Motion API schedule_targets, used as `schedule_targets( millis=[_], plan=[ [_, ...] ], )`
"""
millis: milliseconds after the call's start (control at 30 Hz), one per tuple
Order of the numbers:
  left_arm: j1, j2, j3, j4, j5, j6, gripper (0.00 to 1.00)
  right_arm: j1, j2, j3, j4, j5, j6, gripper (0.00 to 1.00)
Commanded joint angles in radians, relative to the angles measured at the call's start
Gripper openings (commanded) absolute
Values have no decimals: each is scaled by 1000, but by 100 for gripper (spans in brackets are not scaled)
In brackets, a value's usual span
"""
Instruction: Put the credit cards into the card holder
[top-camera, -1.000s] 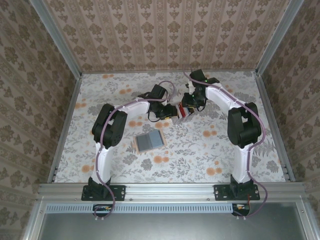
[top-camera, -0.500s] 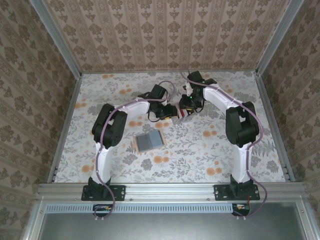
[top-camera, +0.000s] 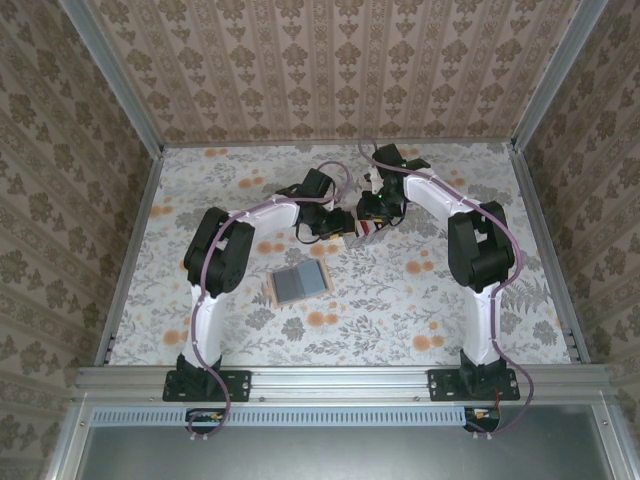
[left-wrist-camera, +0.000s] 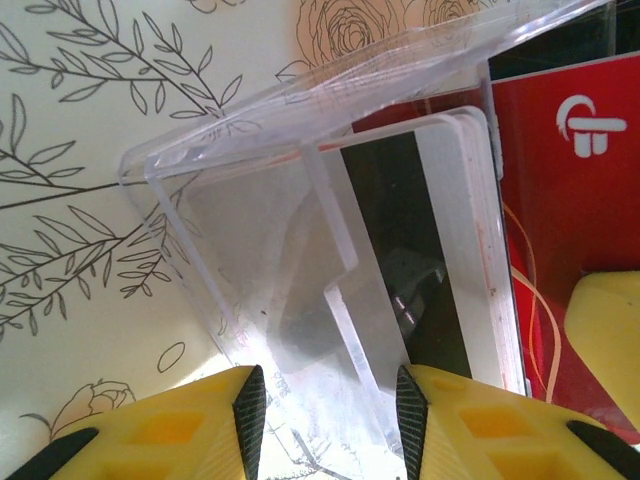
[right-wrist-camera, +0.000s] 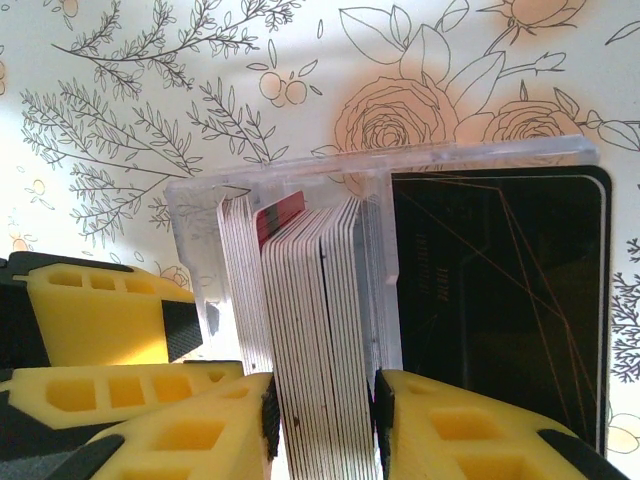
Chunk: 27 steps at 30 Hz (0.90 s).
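Partly, credit cards (right-wrist-camera: 318, 290) cut off, gripped by right end effector (right-wrist-camera: 325, 390)

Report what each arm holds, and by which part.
The left fingers pinch the clear case by its near end. The right fingers grip the cards standing in that case, by their near edges.
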Motion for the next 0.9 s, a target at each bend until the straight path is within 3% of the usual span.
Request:
schedule_targets(
  millis=[0,400,867],
  plan=[
    [-12,0,25,-41,1,-5,42,11,-45,30,-31,-7,-3,33],
    [-15,2,23,-39,1,-6,42,8,-71,33,-50,8,-11,32],
    [-15,2,14,-35,1,-8,42,-9,-99,14,-56,20,-21,11]
  ],
)
